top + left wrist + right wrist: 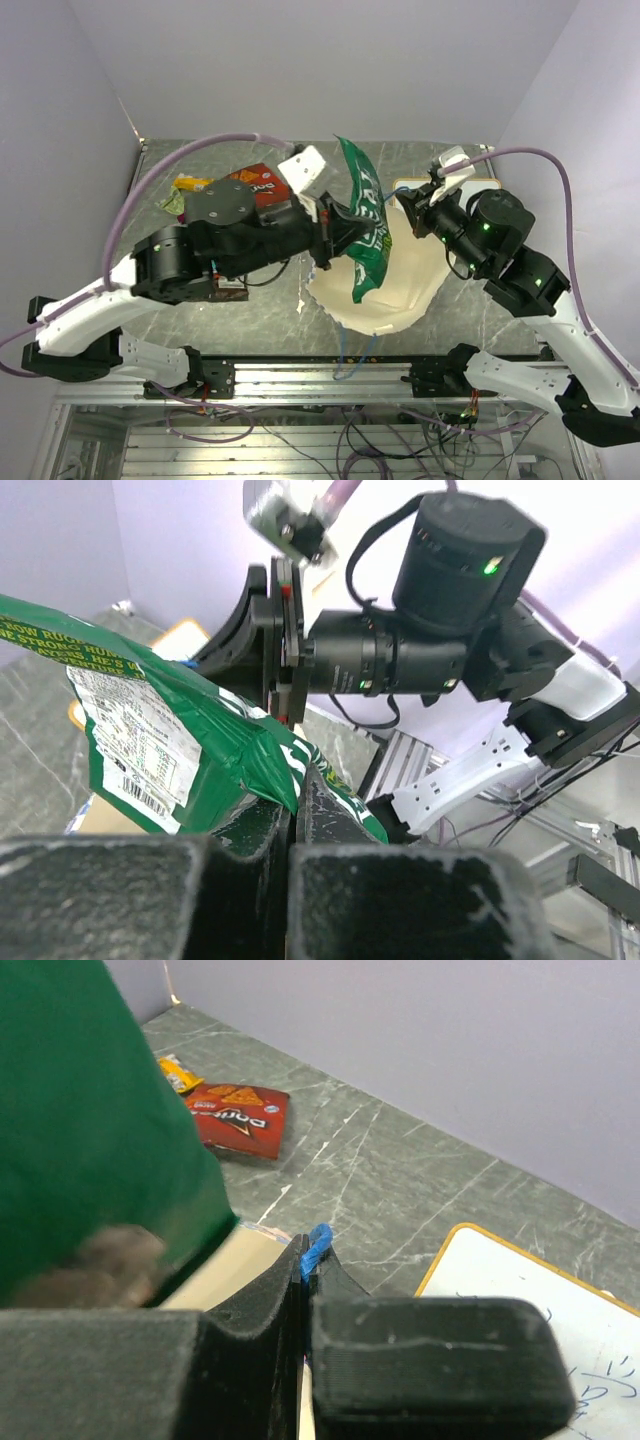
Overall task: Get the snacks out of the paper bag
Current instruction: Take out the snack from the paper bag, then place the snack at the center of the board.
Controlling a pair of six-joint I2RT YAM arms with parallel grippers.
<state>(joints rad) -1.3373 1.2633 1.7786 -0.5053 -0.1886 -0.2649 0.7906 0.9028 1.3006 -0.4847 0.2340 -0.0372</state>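
A large green snack packet (364, 225) hangs in the air over the mouth of the cream paper bag (395, 290), with my left gripper (333, 238) shut on its edge. In the left wrist view the green packet (170, 735) is pinched between the closed fingers of that gripper (295, 785). My right gripper (408, 212) is shut on the bag's blue cord handle (318, 1243) at the bag's far rim; in its wrist view the gripper (311, 1258) has the cream bag wall (225, 1270) on its left. The green packet (90, 1110) is a blur close to that camera.
On the table at the back left lie a red Doritos packet (262, 183), also in the right wrist view (237, 1120), a yellow-orange packet (190, 183) and a small green one (172, 203). A small whiteboard (545, 1310) lies behind the right gripper.
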